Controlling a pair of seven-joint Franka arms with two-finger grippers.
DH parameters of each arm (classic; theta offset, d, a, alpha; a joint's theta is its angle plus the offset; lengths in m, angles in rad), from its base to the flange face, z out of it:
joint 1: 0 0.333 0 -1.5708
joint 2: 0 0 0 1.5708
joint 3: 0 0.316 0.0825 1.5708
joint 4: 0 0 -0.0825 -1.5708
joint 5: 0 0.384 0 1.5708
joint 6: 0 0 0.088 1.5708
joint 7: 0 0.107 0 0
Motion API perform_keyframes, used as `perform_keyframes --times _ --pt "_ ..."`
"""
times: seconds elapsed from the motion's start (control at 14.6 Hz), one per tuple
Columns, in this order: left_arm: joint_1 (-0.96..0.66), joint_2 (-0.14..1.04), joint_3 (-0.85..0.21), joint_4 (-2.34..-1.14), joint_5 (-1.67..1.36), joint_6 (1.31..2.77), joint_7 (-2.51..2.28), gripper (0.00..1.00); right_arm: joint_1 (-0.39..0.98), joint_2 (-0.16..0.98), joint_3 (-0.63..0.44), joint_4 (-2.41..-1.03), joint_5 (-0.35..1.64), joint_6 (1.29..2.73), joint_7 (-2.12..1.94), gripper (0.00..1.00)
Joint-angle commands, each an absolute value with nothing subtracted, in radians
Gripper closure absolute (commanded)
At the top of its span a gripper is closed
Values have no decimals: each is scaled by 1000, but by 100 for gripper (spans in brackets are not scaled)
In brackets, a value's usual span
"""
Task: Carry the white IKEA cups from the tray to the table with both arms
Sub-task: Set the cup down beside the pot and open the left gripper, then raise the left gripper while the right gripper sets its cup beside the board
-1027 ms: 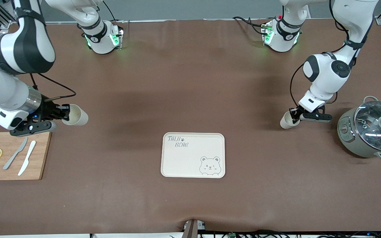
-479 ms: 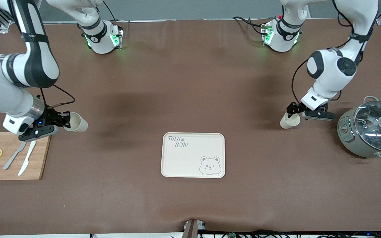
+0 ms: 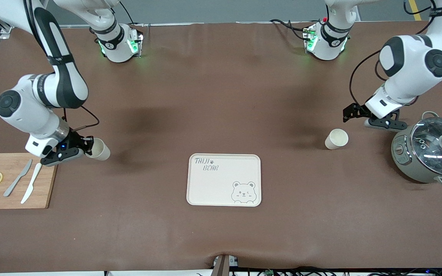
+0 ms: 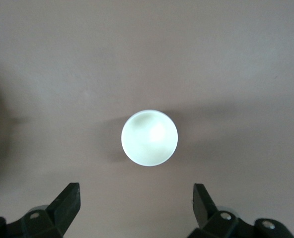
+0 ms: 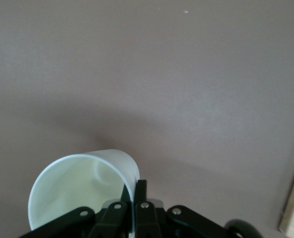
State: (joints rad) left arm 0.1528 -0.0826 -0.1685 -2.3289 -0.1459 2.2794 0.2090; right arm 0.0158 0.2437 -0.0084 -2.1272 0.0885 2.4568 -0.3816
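One white cup [image 3: 336, 138] stands upright on the brown table, between the bear tray and the pot. My left gripper [image 3: 349, 113] is open and empty, up in the air beside this cup. In the left wrist view the cup [image 4: 149, 137] shows from above, apart from both fingers [image 4: 67, 203]. My right gripper [image 3: 86, 147] is shut on the rim of the second white cup [image 3: 99, 150], which is held about upright, well above the table beside the cutting board. In the right wrist view the wall of this cup [image 5: 82, 193] is pinched between the fingertips [image 5: 142, 191].
A cream bear tray [image 3: 224, 180] lies at the table's middle. A grey-green pot with glass lid [image 3: 430, 149] stands at the left arm's end. A wooden cutting board [image 3: 17, 180] with two knives and lemon slices lies at the right arm's end.
My left gripper has let go of its cup, opened and lifted away toward the pot; that cup now stands alone. My right gripper has moved with its cup slightly toward the tray and lower.
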Motion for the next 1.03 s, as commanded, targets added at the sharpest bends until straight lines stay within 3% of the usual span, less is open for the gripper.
perform_keyframes --times 0.0,0.21,0.41,0.68,0.96 --pt "163 -34 -167 -2160 -158 2175 166 0 3 281 2 -2157 107 2548 -442 100" --pt "43 40 -42 -1921 -115 1996 66 0 5 302 3 -2163 107 2579 -443 100" --pt "9 83 -23 -1746 -42 1840 58 0 0 333 3 -2175 107 2644 -468 100" --pt "-32 112 -21 -1649 -41 1813 29 0 0 341 3 -2191 107 2684 -474 100" --pt "-54 109 -63 -1638 72 1802 32 0 0 351 3 -2192 107 2697 -474 100"
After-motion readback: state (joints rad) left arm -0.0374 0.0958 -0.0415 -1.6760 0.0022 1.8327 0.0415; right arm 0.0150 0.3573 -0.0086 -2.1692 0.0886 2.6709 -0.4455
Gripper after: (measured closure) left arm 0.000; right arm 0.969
